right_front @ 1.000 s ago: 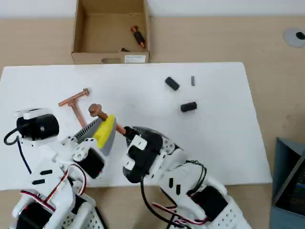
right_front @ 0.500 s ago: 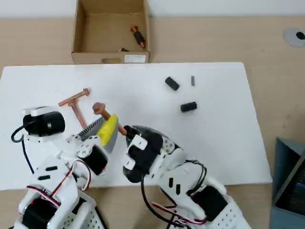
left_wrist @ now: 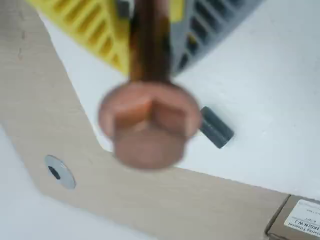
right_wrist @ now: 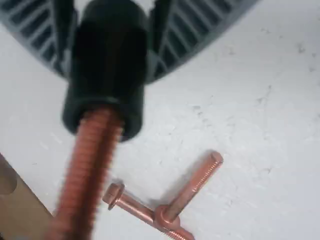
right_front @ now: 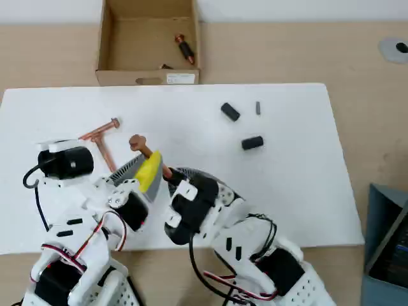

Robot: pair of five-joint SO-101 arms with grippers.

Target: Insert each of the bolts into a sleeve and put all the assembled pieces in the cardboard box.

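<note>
Right wrist view | step: bolt [right_wrist: 87, 165] tip inside sleeve [right_wrist: 107, 70] | right gripper [right_wrist: 107, 25] clamps sleeve, left gripper [right_front: 148, 171] clamps bolt | next, likely: seat bolt fully, carry to cardboard box [right_front: 127, 78]

Around the work — table furnishings
A white board [right_front: 191, 121] lies on the wooden table [right_front: 287, 51]; a round grey disc [right_front: 394, 49] is well apart from it — a grey bin [right_front: 384, 242] is near its edge.

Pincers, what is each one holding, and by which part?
Left pincer grips the copper bolt by its shank; right pincer clamps the black sleeve by its sides.
</note>
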